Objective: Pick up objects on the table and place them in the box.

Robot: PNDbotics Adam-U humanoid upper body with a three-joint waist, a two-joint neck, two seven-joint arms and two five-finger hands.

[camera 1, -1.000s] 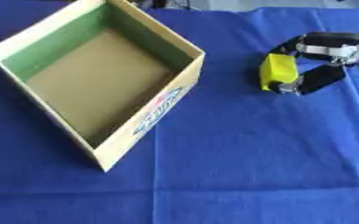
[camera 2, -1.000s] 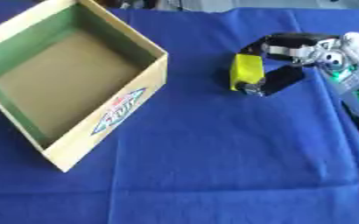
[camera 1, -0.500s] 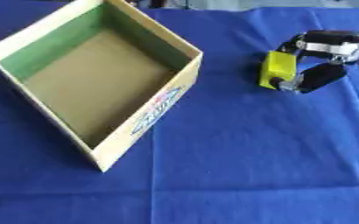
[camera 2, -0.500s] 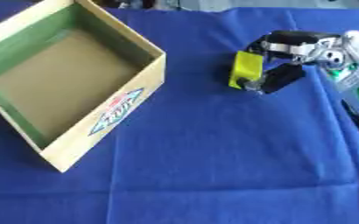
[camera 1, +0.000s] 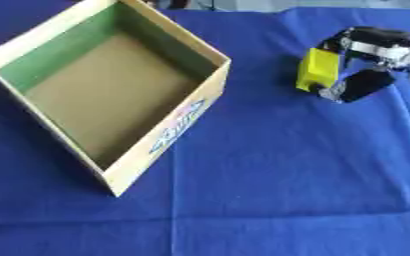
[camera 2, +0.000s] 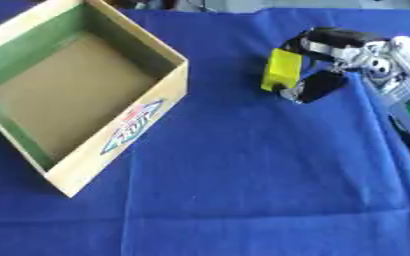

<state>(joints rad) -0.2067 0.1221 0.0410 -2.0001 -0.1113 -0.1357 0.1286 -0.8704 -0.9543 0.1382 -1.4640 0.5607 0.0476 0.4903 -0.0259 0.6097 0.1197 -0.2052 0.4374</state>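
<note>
While our right hand (camera 2: 331,62) comes in from the right edge, its fingers and thumb are curled round a yellow block (camera 2: 283,69) — fingers above, thumb below, block upright between them. We cannot tell whether the block is lifted or touching the blue tablecloth (camera 2: 243,190). The open cardboard box (camera 1: 112,95) sits to the left, well apart from the block — green on its inner walls, brown floor, a printed logo on the near side wall, nothing inside it. Between block and box we see only bare cloth, nothing in the way. Our left hand shows in neither view.
</note>
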